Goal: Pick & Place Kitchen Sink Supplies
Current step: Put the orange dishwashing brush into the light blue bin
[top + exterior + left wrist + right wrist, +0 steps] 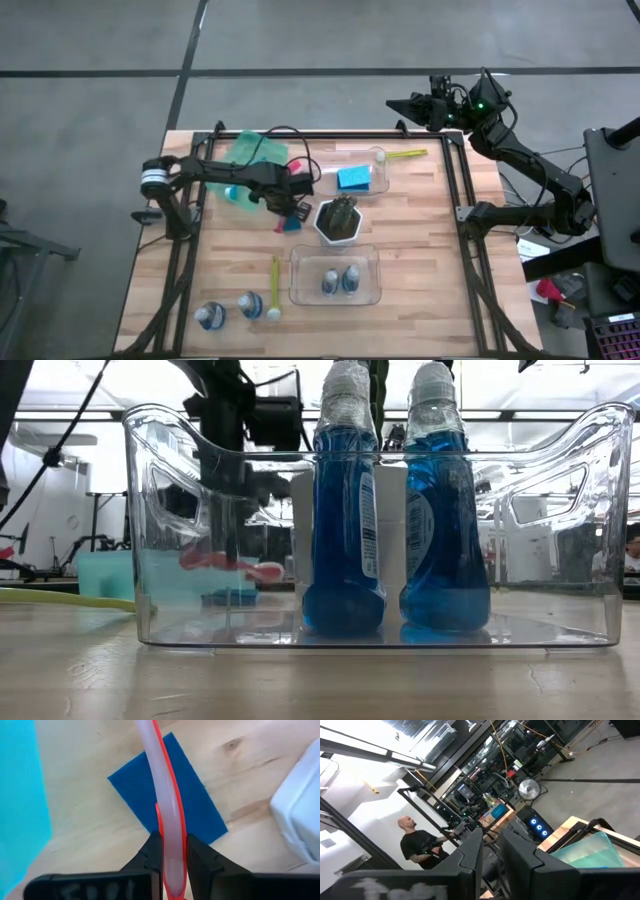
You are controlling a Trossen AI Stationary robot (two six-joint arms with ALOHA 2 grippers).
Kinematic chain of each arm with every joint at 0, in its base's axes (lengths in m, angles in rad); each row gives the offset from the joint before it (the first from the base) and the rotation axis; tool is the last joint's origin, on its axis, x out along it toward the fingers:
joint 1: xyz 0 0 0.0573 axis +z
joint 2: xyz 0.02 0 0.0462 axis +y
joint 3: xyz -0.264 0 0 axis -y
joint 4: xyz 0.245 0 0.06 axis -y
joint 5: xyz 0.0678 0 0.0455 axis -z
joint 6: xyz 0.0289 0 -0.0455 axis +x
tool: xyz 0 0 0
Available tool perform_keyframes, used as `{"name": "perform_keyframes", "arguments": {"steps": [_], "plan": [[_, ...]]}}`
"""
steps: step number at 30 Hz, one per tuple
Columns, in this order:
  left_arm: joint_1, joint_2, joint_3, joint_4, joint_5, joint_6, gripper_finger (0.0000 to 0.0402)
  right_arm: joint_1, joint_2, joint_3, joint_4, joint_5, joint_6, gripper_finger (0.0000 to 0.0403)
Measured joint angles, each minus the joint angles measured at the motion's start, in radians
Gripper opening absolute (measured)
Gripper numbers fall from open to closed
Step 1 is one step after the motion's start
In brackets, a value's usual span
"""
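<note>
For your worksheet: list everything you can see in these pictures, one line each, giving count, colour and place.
table: one, light wood, under everything
tray: one, green, far left of table
clear bins: two, one near, one far
bottles: four, blue liquid; two in the near bin, two on the table's near left
sponges: two, blue; one in the far bin, one on the table below the left gripper
pot: one, white, dark plant, mid-table
green brush: one, by the far bin's right end
yellow brush: one, left of the near bin
pink brush: one, in the left gripper
person: one, dark shirt, room beyond
left gripper: shut on the pink brush
right gripper: raised beyond the far edge
</note>
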Motion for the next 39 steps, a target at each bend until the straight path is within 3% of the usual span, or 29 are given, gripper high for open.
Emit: {"name": "perform_keyframes", "arguments": {"steps": [8,16,22,33,39], "plan": [[0.0,-0.118,0.0,-0.01,-0.019,-0.01,0.0047,0.0,0.0,0.0,0.0,0.001,-0.007,0.0066],[0.002,-0.233,0.0,-0.165,-0.087,0.033,0.0047,0.0,0.0,0.0,0.0,0.005,-0.011,0.0059],[0.017,-0.289,0.0,-0.269,-0.117,0.174,0.0048,0.0,0.0,0.0,0.0,0.008,-0.017,0.0059],[0.074,-0.305,0.0,-0.413,-0.321,0.533,0.0048,0.0,0.0,0.0,0.0,0.008,0.0,0.006],[0.13,-0.301,0.0,-0.438,-0.37,0.737,0.0049,0.0,0.0,0.0,0.0,0.007,0.012,0.0059]]}}
